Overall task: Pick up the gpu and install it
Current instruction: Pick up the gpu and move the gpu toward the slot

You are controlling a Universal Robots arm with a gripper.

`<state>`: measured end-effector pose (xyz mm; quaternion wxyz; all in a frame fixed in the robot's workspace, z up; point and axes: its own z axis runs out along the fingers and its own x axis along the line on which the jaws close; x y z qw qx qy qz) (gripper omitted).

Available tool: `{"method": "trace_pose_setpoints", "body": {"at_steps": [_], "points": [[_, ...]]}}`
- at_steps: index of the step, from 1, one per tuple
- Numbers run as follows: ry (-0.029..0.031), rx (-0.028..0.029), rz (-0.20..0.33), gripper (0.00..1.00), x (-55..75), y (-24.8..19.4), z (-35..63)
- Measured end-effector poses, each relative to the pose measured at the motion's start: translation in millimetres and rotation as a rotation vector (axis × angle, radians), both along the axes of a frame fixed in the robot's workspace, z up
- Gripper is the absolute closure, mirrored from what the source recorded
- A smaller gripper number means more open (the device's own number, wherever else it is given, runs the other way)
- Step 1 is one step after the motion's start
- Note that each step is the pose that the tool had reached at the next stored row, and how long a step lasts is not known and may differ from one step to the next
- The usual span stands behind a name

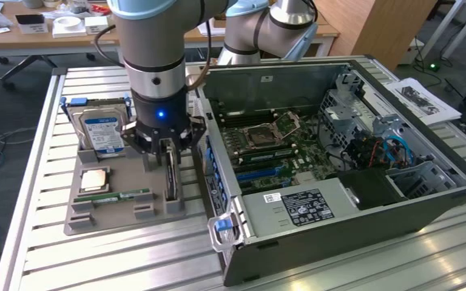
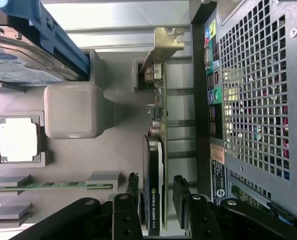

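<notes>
Exterior view: gripper [image 1: 168, 156] low over the gpu [image 1: 172, 182], which stands on edge in the grey holder [image 1: 104, 218] beside the computer case [image 1: 427, 200]; wrist view: gpu [image 2: 157, 130] lies between the spread fingers [image 2: 181, 192], unclamped.

We see a silver slatted alu table [image 1: 95, 260] w/ long ribbed profiles running across it and a raised rail along its edge on the exterior view's left. Three things sit directly on it.

A flat grey plastic parts tray [image 1: 107, 219] w/ moulded blocks & slots lies on the exterior view's left half. Just beside it, to the exterior view's right, a big black-and-grey metal PC case [image 1: 338, 227] lies on its side, open face up. In the wrist view we find a narrow strip of bare slats [image 2: 181, 135] btwn tray [image 2: 113, 145] and the case's perforated rear panel [image 2: 258, 100].

A printed white paper sheet [image 1: 423, 100] rests at the table's far edge on the exterior view's right, near the case.
</notes>
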<state>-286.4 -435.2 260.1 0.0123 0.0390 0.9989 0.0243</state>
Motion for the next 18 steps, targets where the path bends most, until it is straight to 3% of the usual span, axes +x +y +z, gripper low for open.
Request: {"method": "trace_pose_setpoints", "body": {"at_steps": [5,18], "points": [[0.0002,-0.0001,-0.001,0.58,1.4,0.0,-1.4],[0.0,0.0001,-0.001,0.58,1.5,3.2,-22.4]]}}
